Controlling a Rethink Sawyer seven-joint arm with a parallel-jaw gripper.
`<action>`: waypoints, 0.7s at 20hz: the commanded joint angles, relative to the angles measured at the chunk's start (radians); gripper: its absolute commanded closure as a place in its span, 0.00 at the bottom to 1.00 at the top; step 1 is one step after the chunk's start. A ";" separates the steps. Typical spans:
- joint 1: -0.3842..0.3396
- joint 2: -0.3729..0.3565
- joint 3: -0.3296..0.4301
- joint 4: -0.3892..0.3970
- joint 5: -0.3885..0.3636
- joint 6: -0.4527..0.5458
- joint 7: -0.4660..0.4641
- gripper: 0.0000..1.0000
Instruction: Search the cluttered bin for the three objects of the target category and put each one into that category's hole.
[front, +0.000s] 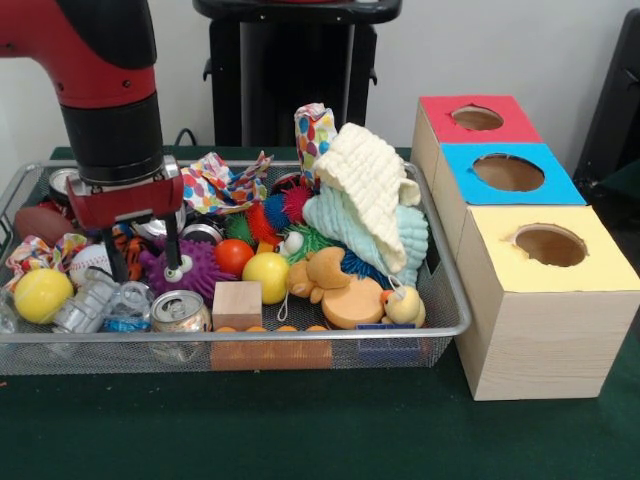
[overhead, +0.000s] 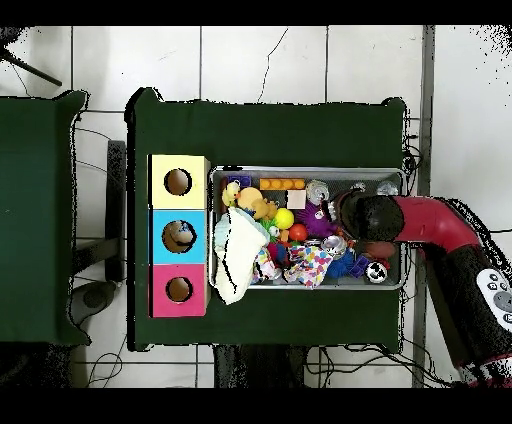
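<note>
Three holes wait in the row of boxes beside the bin: red (front: 478, 118), blue (front: 508, 172) and yellow (front: 550, 245); you are told no category, so which of the bin's things are the targets cannot be settled from here. Your gripper (front: 146, 268) hangs low in the wire bin (front: 452, 300), toward the end farthest from the boxes, with its fingers (front: 176, 270) spread apart and nothing between them; one tip sits at the edge of the purple spiky ball (front: 183, 268).

Mind these risks: closing here could catch the spiky ball's soft spines together with the tiger-striped toy (front: 128, 250) behind, giving you a poor two-thing grab; the crushed can (front: 180, 311) and the clear plastic piece (front: 128, 299) lie just beside and may be shoved or dragged up with it; the round yellow ball (front: 41, 295) and the yellow ball (front: 266, 277) will roll if nudged. The heap of cloths (front: 372, 195) may be hiding targets, though the view there is too crowded to say. In the overhead view something seems already to lie in the blue hole.
</note>
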 joint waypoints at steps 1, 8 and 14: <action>-0.005 0.102 0.002 -0.064 -0.038 -0.031 -0.091 0.00; -0.027 0.139 0.012 -0.091 -0.044 -0.041 -0.117 0.00; -0.034 0.163 0.028 -0.136 -0.043 -0.008 -0.165 0.00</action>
